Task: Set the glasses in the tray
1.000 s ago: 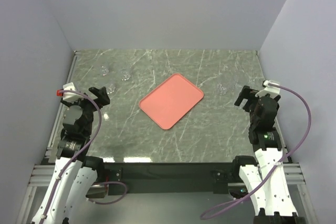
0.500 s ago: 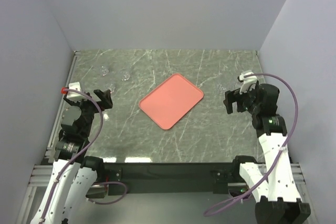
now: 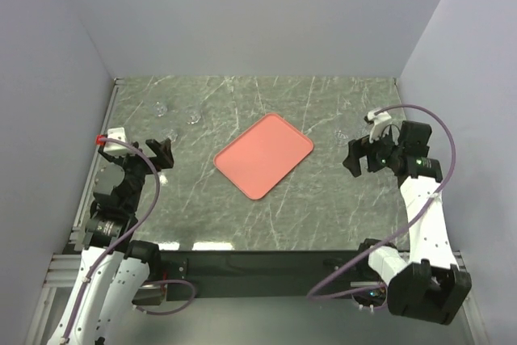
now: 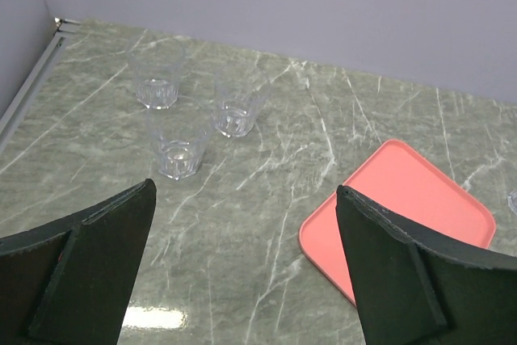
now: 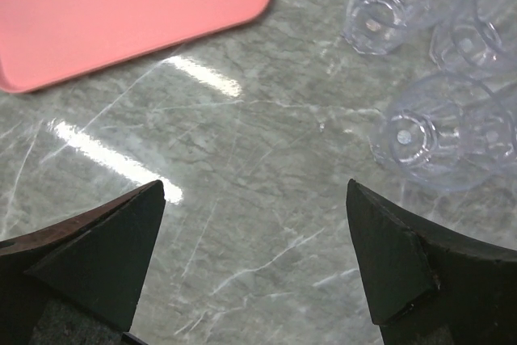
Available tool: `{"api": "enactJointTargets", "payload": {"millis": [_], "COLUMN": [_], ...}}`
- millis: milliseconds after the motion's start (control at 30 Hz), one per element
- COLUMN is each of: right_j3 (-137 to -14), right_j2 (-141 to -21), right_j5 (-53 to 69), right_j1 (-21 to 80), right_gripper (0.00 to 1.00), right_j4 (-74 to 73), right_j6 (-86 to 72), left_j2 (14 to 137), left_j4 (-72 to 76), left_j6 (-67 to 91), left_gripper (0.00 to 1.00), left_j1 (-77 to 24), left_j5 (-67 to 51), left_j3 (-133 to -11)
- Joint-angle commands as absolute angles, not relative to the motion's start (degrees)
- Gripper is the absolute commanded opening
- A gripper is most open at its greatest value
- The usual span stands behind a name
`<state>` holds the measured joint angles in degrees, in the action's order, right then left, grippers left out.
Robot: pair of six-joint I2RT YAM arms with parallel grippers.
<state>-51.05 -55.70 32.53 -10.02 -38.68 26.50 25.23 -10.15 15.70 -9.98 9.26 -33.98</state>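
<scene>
My left claw (image 4: 246, 191) is spread wide and holds nothing, its two dark fingers (image 4: 81, 272) framing a bare stretch of the table (image 3: 283, 216). Beyond it, toward the far left corner, three glasses stand upright. The nearest glass (image 4: 178, 151) is just past my left finger. A second glass (image 4: 236, 111) is a little farther and to its right, and a third glass (image 4: 157, 86) is farthest back on the left. They sit close together without touching one another, and none of them touches me.

My right claw (image 5: 254, 187) is released too and grips nothing as it hangs over the right side of the table. Its wrist camera shows more glasses clustered to the right. A corner glass (image 5: 373, 10) stands nearest the tray, a neighbour glass (image 5: 472, 34) is just right of it, and a near glass (image 5: 420, 135) is closer to my right finger. The clear walls overlap there, so I cannot tell whether another stands behind the near glass.

The tray (image 3: 264, 155) lies flat in the middle of the table, turned at an angle, between my two claws. Every glass I can see stands on the table outside the tray.
</scene>
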Motion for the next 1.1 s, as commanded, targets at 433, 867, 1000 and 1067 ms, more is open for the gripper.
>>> {"api": "enactJointTargets", "payload": {"millis": [433,867,1000,1067], "right_j3": [-63.2,-67.2,-67.0,-67.0], "right_j2": [-70.9,-84.8,-86.5,-87.4], "right_j5": [31.5,29.7,27.4,26.0], "right_j1": [-18.0,-18.1,-16.8,-16.3], "right_gripper": [0.95,0.6,0.57,0.56], "right_j4": [-36.8,-40.8,-40.2,-39.7], "right_j6": [19.6,23.5,23.7,23.8], "left_j2": [27.2,27.4,27.4,27.4], "left_j4": [-7.0,-6.9,-6.9,-6.8], "left_j6": [14.9,14.9,14.9,14.9], "left_gripper": [0.99,0.99,1.0,0.99], "left_j1": [-10.5,-10.7,-10.8,-10.8], "left_j5": [7.2,6.3,6.3,6.3], "left_j3": [-33.4,-33.4,-33.4,-33.4]}}
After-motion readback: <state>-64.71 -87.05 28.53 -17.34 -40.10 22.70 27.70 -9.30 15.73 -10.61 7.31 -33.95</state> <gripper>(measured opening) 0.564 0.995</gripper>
